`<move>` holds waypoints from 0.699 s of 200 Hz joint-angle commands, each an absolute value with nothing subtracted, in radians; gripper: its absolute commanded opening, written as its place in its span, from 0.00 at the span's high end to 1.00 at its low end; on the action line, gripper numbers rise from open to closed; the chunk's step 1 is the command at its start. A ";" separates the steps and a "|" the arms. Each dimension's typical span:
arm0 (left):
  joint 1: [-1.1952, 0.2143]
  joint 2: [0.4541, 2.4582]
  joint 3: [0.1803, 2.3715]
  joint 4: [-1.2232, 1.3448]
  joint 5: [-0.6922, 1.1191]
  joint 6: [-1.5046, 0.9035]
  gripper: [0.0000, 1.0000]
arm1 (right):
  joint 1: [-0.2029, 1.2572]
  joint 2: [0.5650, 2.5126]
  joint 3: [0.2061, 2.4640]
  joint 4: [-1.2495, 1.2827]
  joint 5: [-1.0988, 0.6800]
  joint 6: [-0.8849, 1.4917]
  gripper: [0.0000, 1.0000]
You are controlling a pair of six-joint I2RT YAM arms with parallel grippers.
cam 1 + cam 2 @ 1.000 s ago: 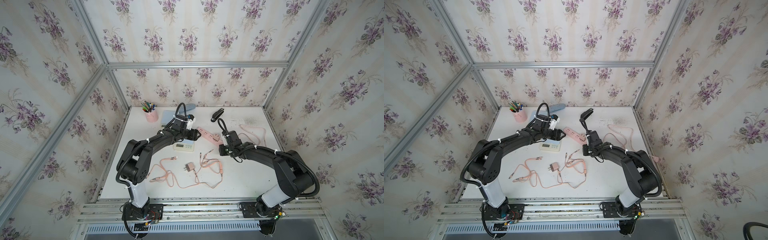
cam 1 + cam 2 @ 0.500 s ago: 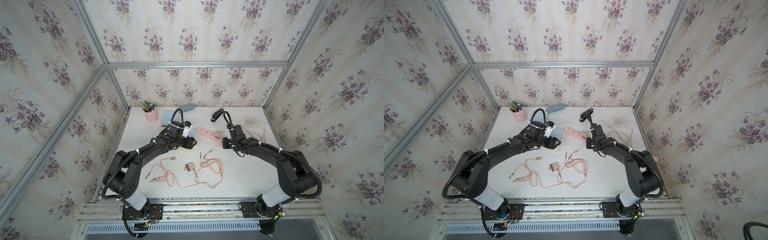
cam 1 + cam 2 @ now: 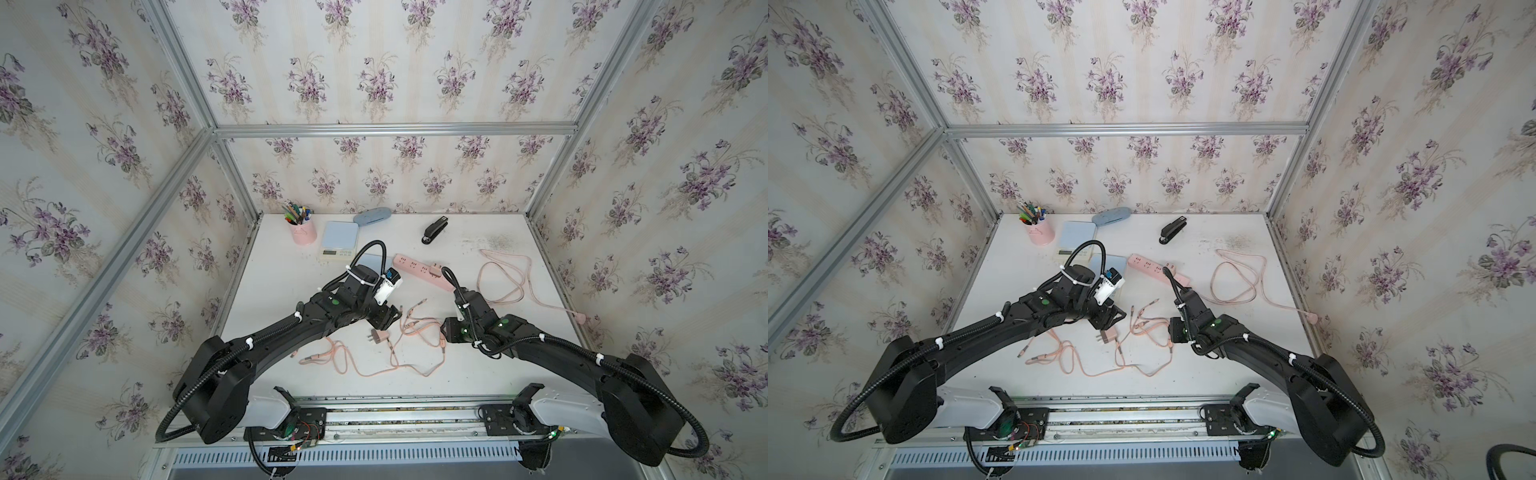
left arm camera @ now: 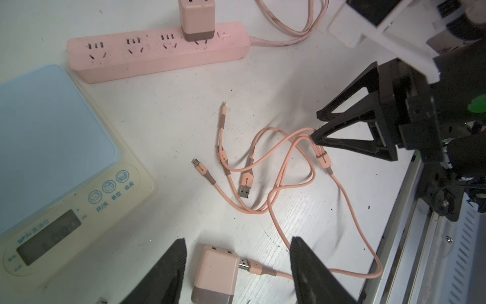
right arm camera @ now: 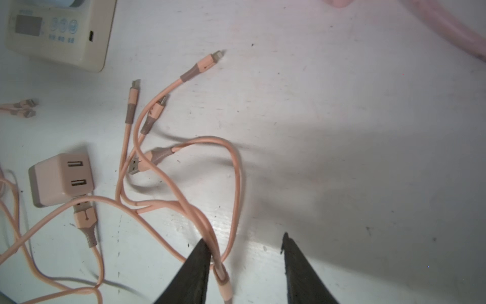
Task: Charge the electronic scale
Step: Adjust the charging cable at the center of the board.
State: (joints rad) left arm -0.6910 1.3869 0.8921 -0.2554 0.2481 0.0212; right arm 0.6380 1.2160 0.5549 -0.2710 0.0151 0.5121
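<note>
Both my jaws are open, nothing gripped. The right ones straddle the cable [image 5: 181, 202] near its splitter, and the left ones sit either side of the loose charger [image 4: 215, 271]. The scale [image 4: 52, 147] is on the table [image 4: 263, 92], just beside the strip [image 4: 157, 52]. My worry is the cables are tangled, so one tug could drag the charger, or I'd grab the wrong tip.

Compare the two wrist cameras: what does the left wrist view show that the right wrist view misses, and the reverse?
Left wrist only: the pink power strip with a plugged-in charger, the scale's blue platform, and the right gripper, open, with the cable against one finger. Right wrist only: the charging port on the scale's side. Both: the loose pink charger, the three-headed cable and the scale's button panel.
</note>
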 commanded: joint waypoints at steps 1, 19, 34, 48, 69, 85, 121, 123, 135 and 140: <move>-0.711 1.404 0.900 -0.264 0.216 0.043 0.35 | 0.634 1.267 0.585 -0.243 0.087 0.542 0.52; -0.719 1.410 0.902 -0.264 0.204 0.044 0.35 | 0.635 1.352 0.631 -0.244 0.071 0.489 0.51; -0.719 1.409 0.902 -0.263 0.198 0.045 0.35 | 0.642 1.409 0.666 -0.260 0.062 0.451 0.50; -0.721 1.410 0.901 -0.262 0.193 0.044 0.35 | 0.658 1.440 0.683 -0.274 0.061 0.429 0.51; -0.719 1.410 0.896 -0.262 0.193 0.043 0.35 | 0.679 1.452 0.697 -0.279 0.042 0.424 0.53; -0.721 1.409 0.891 -0.261 0.208 0.054 0.35 | 0.686 1.434 0.695 -0.274 0.042 0.432 0.67; -0.742 1.409 0.872 -0.262 0.209 0.068 0.32 | 0.686 1.396 0.689 -0.290 0.023 0.425 0.75; -0.742 1.410 0.870 -0.262 0.212 0.066 0.32 | 0.686 1.395 0.689 -0.291 0.019 0.425 0.72; -0.745 1.410 0.859 -0.261 0.219 0.051 0.32 | 0.686 1.392 0.677 -0.294 -0.008 0.425 0.56; -0.748 1.410 0.854 -0.262 0.218 0.047 0.32 | 0.687 1.390 0.668 -0.289 -0.021 0.425 0.53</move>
